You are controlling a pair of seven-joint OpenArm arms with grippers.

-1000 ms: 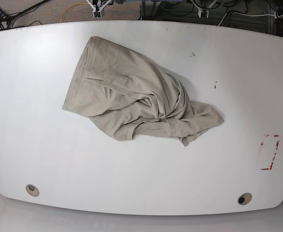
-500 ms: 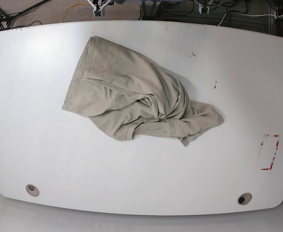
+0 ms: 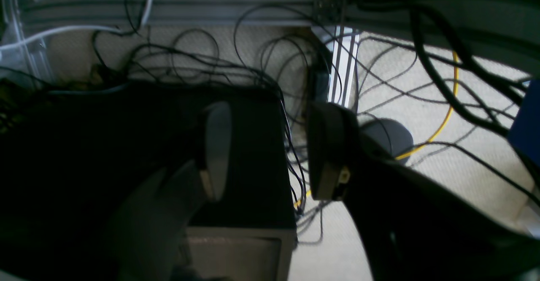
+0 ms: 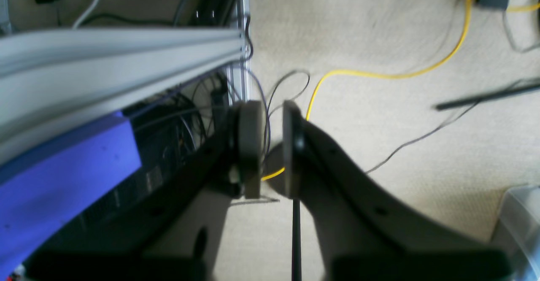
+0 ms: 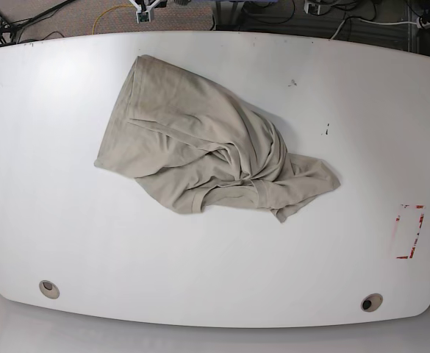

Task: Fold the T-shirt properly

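The beige T-shirt [image 5: 200, 147] lies crumpled in a heap on the white table [image 5: 67, 228], left of centre, bunched toward its right end. Neither gripper is near it; both hang beyond the table's far edge, over the floor. In the left wrist view my left gripper [image 3: 270, 154] is open and empty above cables and a dark box. In the right wrist view my right gripper [image 4: 270, 146] is nearly shut, with a narrow gap between the pads, and holds nothing. The T-shirt shows in neither wrist view.
A red-outlined rectangle [image 5: 409, 232] is marked on the table at the right. Two round holes [image 5: 49, 288] [image 5: 371, 302] sit near the front edge. Cables, a yellow cord [image 4: 379, 75] and a metal rail [image 3: 168, 11] lie off the table.
The T-shirt has not moved. Small arm parts at the table's far edge have shifted slightly.
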